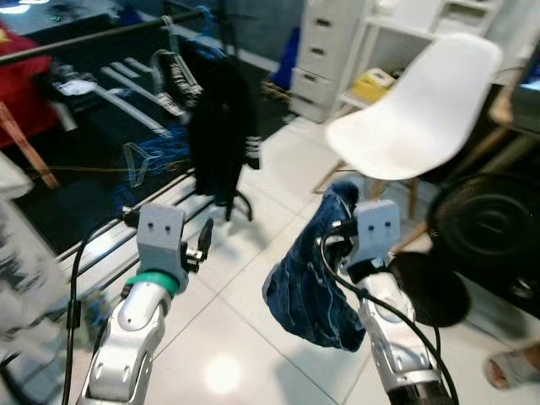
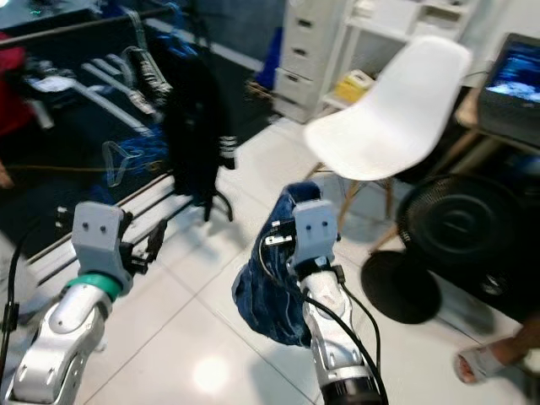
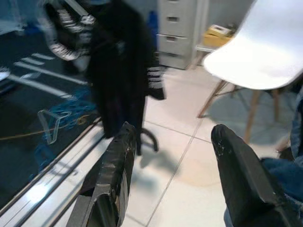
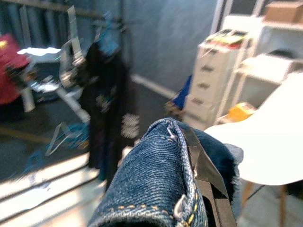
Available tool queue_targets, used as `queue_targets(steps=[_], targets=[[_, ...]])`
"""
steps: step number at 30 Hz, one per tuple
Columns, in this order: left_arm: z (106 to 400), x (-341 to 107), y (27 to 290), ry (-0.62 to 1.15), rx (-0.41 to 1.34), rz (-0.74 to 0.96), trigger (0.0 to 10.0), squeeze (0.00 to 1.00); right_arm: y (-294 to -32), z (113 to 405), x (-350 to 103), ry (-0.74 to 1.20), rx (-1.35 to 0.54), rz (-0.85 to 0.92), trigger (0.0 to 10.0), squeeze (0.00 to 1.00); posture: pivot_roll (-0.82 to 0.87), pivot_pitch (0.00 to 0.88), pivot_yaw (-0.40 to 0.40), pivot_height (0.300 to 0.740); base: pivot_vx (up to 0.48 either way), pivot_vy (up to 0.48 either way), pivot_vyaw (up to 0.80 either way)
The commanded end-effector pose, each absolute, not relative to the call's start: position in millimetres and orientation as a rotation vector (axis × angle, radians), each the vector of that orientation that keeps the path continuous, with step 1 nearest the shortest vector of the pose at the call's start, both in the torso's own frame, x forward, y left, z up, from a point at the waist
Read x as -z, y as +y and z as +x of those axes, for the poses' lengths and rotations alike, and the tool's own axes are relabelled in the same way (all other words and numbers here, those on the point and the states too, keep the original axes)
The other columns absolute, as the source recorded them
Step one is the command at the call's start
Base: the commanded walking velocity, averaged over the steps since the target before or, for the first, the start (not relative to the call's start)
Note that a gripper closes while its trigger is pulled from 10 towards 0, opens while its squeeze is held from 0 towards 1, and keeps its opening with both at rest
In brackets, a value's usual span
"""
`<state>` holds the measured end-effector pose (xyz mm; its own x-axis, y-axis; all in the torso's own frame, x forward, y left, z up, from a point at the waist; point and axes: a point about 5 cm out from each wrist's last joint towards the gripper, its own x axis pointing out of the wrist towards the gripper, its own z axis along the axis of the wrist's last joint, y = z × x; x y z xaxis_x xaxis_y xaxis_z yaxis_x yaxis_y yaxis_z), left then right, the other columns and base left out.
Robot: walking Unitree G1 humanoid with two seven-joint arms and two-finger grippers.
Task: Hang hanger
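the right gripper [image 2: 297, 221] is raised in front of the robot, pinching a pair of blue jeans [image 1: 312, 278]; the cloth bunches over the fingers at the top and hangs down in a loose fold well above the white tile floor [image 1: 245, 337]. in the right wrist view the denim is draped across the dark fingers [image 4: 203, 175]. whether a hanger sits inside the jeans cannot be told.

the left gripper [image 1: 201, 243] is held forward at about the same height, its fingers [image 3: 113, 175] spread apart and empty.

ahead and to the robot's left stands a clothes rack, its dark rail [image 1: 93, 38] running across the top, with a black garment [image 1: 221, 135] hanging from it. other hangers [image 1: 173, 72] sit on the rail beside that garment. a white chair [image 1: 422, 110] and a black fan [image 1: 489, 224] stand to the right, and a person's sandalled foot [image 1: 510, 367] is at the lower right edge.

judgement: the step in hand is the carry toward the rack; hanging is not yet done. the rail is well apart from the load. the next move calls for closing on the rack, lifting the load to rail height and finding a free stretch of rail beside the black garment, with the chair kept clear.
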<state>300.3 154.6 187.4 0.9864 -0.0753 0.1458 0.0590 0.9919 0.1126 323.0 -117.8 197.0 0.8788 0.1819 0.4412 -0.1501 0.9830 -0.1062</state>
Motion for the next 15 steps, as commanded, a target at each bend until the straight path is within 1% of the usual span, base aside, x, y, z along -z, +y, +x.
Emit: queue_targets(steps=[1,2,3,6,15], targets=[[300.7,-181.4,158.0,-0.104,0.059,0.108,10.0,0.00,-114.5,322.8,-202.6,-0.488,-0.183,-0.050,10.0,0.00,-0.04,0.115,0.045,0.740,0.000,0.000,-0.80],[299.7,-181.8,155.3,-0.088,0.093,0.063,10.0,0.00,-113.7,323.4,-204.3,-0.492,-0.184,-0.046,10.0,0.00,-0.04,0.115,0.044,0.740,0.000,0.000,-0.80],[299.7,-181.8,155.3,-0.088,0.093,0.063,10.0,0.00,-113.7,323.4,-204.3,-0.492,-0.184,-0.046,10.0,0.00,-0.04,0.115,0.044,0.740,0.000,0.000,-0.80],[291.9,-182.3,148.7,-0.080,0.164,0.012,10.0,0.00,-113.1,323.0,-205.7,-0.489,-0.188,-0.035,10.0,0.00,-0.04,0.118,0.038,0.740,0.000,0.000,-0.80],[297.6,-186.2,152.3,-0.101,0.113,0.073,10.0,0.00,-113.7,324.0,-205.5,-0.476,-0.198,-0.034,10.0,0.00,-0.04,0.118,0.027,0.740,0.000,0.000,-0.80]])
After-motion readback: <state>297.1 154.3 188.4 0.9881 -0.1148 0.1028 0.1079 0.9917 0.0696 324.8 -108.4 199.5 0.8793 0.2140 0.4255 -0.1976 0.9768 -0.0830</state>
